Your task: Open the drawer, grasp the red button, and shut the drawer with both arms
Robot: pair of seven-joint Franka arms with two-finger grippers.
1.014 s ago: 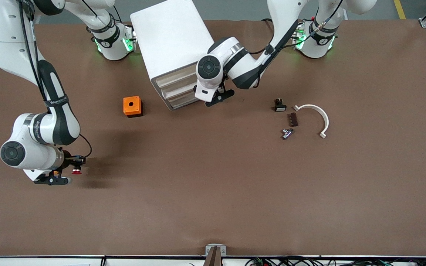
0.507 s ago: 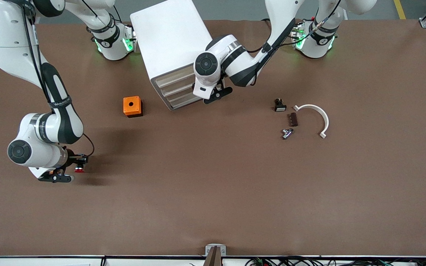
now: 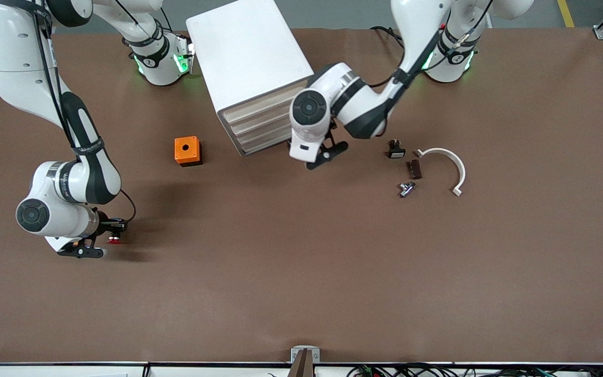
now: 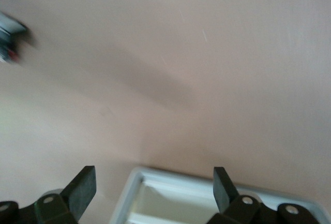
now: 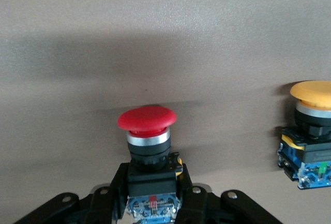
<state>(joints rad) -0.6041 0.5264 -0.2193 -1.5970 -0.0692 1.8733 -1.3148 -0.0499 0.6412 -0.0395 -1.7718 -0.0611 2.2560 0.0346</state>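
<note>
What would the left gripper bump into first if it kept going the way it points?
Most likely the bare brown table. The left gripper, jaws open, hangs tilted downward just in front of the cabinet and its drawers. Its wrist view shows mainly tabletop ahead, though depth is hard to judge.

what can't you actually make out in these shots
- Yellow-capped button: cut off by the right wrist view's edge; in the front view the right gripper hides all but an orange speck.
- Red button: its lower body is hidden between the closed fingers.
- Cabinet drawers: the left arm's wrist covers one end of the fronts.
- Blurred object at the left wrist view's edge: unidentifiable.
</note>
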